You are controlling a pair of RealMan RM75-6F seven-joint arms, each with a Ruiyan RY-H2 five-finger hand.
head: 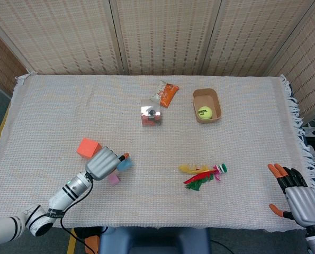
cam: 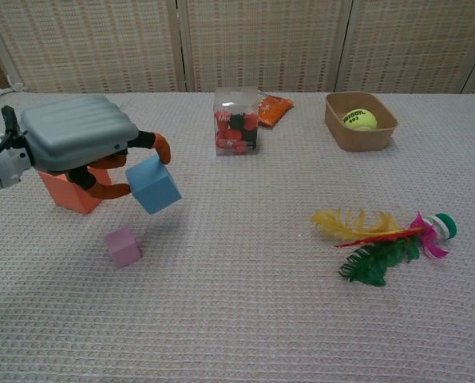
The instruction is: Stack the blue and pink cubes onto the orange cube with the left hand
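Head view: the left hand (head: 102, 163) sits over a small blue foam cube (head: 125, 164), partly hiding it; one orange foam cube (head: 88, 148) lies just behind the hand, one small pink foam cube (head: 114, 179) just in front. Only this view shows the right hand (head: 299, 197), fingers apart, holding nothing, at the desk's (head: 242, 137) near corner.

Chest view: the left hand (cam: 81, 144) pinches the tilted blue cube (cam: 153, 183), lifted off the desk (cam: 245, 303). The orange cube (cam: 71, 190) is under the palm, the pink cube (cam: 122, 246) below.
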